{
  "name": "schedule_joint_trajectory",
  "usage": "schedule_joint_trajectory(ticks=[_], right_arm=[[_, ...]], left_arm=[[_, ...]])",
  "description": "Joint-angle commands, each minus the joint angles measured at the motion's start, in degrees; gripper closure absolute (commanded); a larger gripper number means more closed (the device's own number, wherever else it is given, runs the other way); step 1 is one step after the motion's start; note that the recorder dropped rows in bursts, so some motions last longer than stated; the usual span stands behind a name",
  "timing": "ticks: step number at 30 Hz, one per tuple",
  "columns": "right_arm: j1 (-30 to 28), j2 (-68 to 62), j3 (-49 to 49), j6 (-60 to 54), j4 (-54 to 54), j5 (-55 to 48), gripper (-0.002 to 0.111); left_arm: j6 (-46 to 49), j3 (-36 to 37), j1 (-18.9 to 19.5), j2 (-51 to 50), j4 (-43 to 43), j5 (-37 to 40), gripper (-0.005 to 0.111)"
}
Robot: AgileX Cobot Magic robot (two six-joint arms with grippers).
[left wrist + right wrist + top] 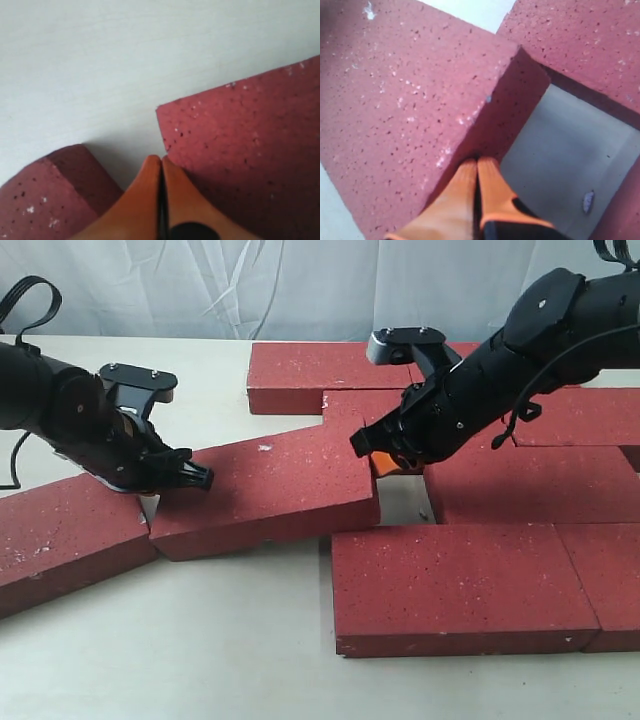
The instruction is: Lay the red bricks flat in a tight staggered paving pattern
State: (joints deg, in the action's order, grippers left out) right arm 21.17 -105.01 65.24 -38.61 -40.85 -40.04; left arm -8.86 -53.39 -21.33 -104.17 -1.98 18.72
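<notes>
About half done: red bricks (460, 585) right of and behind the skewed middle brick (265, 495) lie flat and tight, it's not yet in its gap, a loose brick (65, 540) waits left of it, and my left gripper (198, 478) and right gripper (376, 460) are both pressed together, empty, at its ends.

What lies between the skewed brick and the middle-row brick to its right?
Table surface and closed fingers of the right gripper, shown in right wrist view.
</notes>
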Motion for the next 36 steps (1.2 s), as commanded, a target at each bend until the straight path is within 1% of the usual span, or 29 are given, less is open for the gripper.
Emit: schedule_joint_trajectory(ticks=[1,3,9,12,19,28,32,36], right_arm=[[1.5,-1.1,0.2,1.1,-4.2,-0.1,0.109],[1.5,-1.3,0.2,1.1,-4.2,0.1,0.109],[1.5,-1.3,0.2,1.3,-4.3,1.9,0.109],[1.5,-1.3,0.2,1.3,-4.5,3.1,0.109],[1.5,-1.3,0.2,3.0,-4.3,5.5,0.109],[1.5,-1.3,0.2,3.9,-3.8,6.0,0.109],[1.5,-1.5,0.2,7.9,0.2,5.9,0.109],[1.5,-1.5,0.2,15.0,7.6,5.8,0.109]], left_arm=[[0.3,-0.8,-1.6,0.5,1.3,-3.9,0.107],[0.3,-0.8,-0.9,0.5,1.4,-4.0,0.107],[0.0,-0.8,3.1,0.5,2.0,-3.0,0.107],[0.0,-0.8,4.1,0.5,2.9,-2.8,0.107],[0.0,-0.8,4.1,0.5,3.6,-2.8,0.107],[0.0,-0.8,5.9,0.5,3.8,-1.3,0.107],[0.0,-0.8,6.5,0.5,3.8,-0.4,0.107],[0.0,-0.8,6.5,0.5,3.7,-0.3,0.107]])
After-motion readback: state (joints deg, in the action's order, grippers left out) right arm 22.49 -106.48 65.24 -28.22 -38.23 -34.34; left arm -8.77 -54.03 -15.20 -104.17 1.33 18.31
